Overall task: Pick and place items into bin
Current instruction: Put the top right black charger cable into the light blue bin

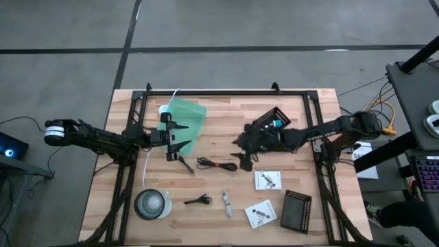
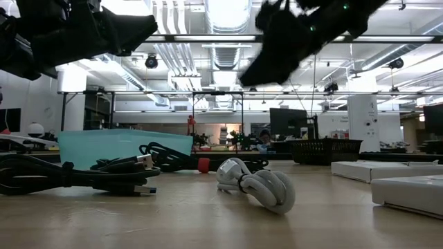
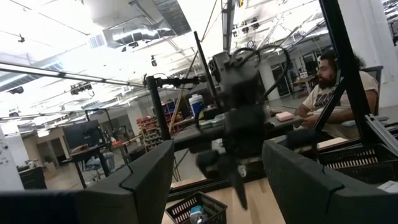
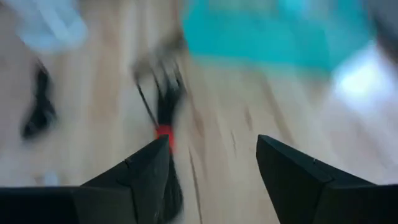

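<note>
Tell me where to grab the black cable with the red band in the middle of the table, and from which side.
Grip the black cable with the red band at its banded middle, where the strands are bunched. Come straight down from above, fingers straddling it across its length: it lies flat and stretched across the table, with bare wood on both sides. The right hand, open, is just beside its end.

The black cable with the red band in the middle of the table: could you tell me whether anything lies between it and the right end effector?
Nothing visible does. The right end effector hangs open beside the black cable, with only bare table between them.
</note>
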